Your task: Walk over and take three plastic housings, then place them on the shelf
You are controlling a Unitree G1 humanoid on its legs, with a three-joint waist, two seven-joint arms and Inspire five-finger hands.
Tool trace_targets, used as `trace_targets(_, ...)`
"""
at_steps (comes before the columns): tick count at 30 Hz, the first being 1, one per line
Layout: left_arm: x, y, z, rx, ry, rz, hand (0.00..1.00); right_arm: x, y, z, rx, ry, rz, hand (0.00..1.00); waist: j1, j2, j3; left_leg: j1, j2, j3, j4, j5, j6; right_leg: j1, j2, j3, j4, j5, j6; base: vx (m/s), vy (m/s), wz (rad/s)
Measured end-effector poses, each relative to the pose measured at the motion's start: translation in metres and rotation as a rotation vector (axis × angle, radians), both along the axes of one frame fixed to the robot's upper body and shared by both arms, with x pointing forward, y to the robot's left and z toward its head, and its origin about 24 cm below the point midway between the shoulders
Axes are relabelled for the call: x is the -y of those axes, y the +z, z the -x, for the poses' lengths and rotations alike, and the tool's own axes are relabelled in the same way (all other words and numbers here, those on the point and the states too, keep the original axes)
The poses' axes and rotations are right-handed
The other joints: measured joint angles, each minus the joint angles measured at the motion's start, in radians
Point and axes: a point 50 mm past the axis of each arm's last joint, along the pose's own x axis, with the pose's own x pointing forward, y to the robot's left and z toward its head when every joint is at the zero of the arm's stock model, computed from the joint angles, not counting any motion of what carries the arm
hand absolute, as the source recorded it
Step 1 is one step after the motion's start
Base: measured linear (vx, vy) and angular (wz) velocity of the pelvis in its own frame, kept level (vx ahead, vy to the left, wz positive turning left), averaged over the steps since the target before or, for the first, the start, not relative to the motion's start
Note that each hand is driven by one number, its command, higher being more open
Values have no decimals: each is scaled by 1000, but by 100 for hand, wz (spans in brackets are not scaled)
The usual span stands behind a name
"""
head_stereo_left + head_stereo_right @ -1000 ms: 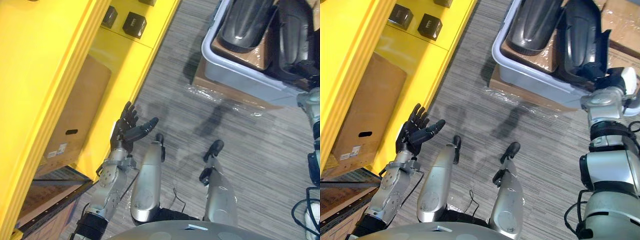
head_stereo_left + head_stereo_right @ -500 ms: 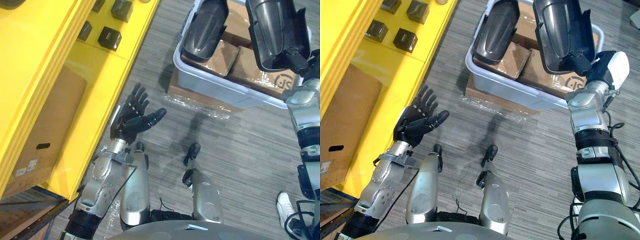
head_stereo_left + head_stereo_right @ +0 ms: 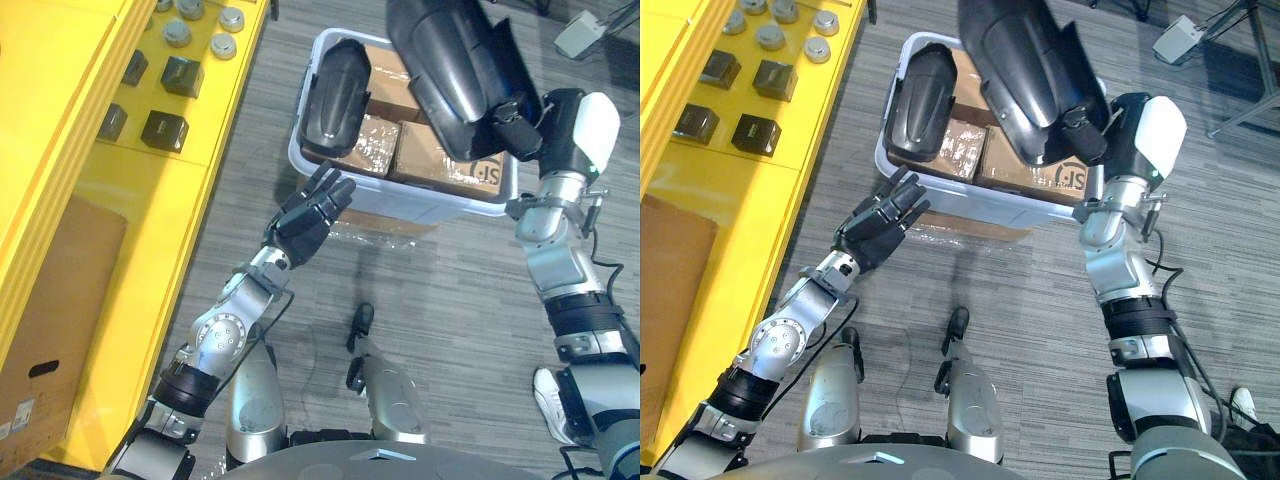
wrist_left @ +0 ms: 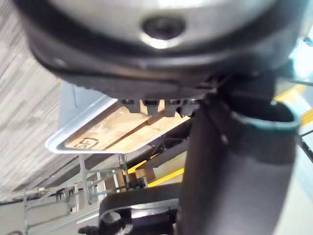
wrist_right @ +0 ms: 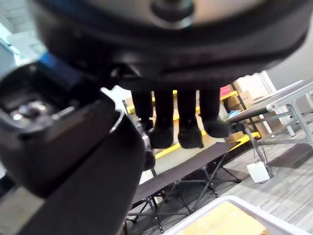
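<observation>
A large dark plastic housing hangs tilted above the grey bin, with my right hand shut on its lower edge. In the right wrist view the fingers curl against the dark housing. A second dark housing leans in the bin's left side, on top of wrapped cardboard boxes. My left hand is open with straight fingers, held just in front of the bin's near left corner and below that second housing, touching neither.
The yellow shelf runs along the left, carrying small black boxes and round metal pieces; a cardboard box sits on a lower level. A small white device lies on the floor beyond the bin.
The whole view has shifted as I straightened up. My right hand has raised the housing higher above the bin. My left arm has stretched forward from beside the shelf to the bin's front.
</observation>
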Motion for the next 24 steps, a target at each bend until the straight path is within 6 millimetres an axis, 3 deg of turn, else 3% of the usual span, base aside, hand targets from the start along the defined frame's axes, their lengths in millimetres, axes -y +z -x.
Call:
trace_targets(8, 16, 1, -8, -38, -17, 107, 100, -36, -46, 10, -138, 173, 7, 0, -15, -5, -112, 54, 11, 22, -52, 1, -16, 24, 13, 17, -6, -21, -3, 19, 16, -7)
trace_targets(13, 28, 2, -8, -35, -11, 118, 100, -62, -64, 12, -199, 292, -21, 0, -24, -5, -158, 97, 6, 22, -98, 17, -22, 57, 14, 6, -23, -24, -3, 21, 0, 3)
trace_targets(24, 31, -15, -8, -92, 50, -44, 100, -96, -86, 18, -278, 423, 6, 0, -20, -5, -230, 139, -8, 1, -169, 58, -28, 84, 6, -25, -25, -27, -3, 6, 2, 7)
